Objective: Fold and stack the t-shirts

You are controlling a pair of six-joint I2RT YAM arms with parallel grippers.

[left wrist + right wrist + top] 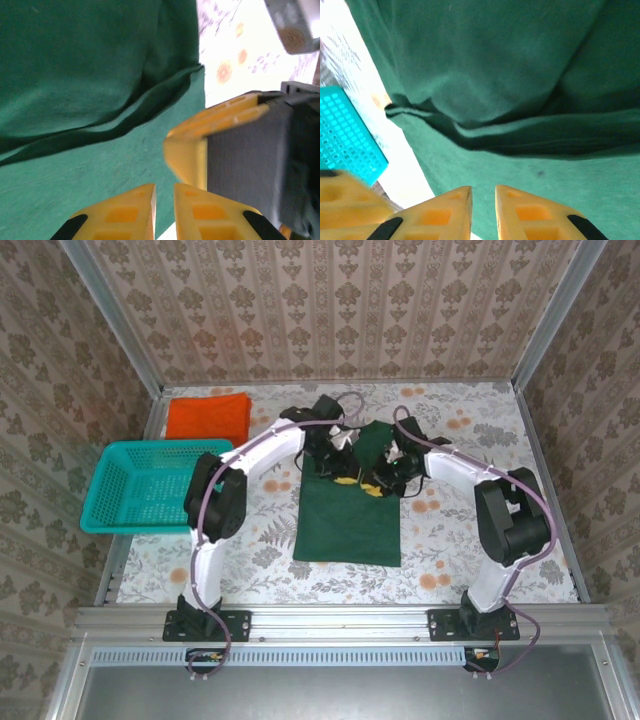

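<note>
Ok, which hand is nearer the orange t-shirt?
Left. The left hand is at the green t-shirt, right of the orange t-shirt; the right hand is just beyond it, farther right.

Lab test cell: wallpapered panels point(330, 310), aluminium frame point(340, 620).

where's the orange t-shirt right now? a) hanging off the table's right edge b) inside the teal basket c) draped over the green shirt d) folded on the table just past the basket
d: the orange t-shirt lies folded flat at the far left corner of the table, just beyond the teal basket and well apart from the green t-shirt in the middle.
</note>
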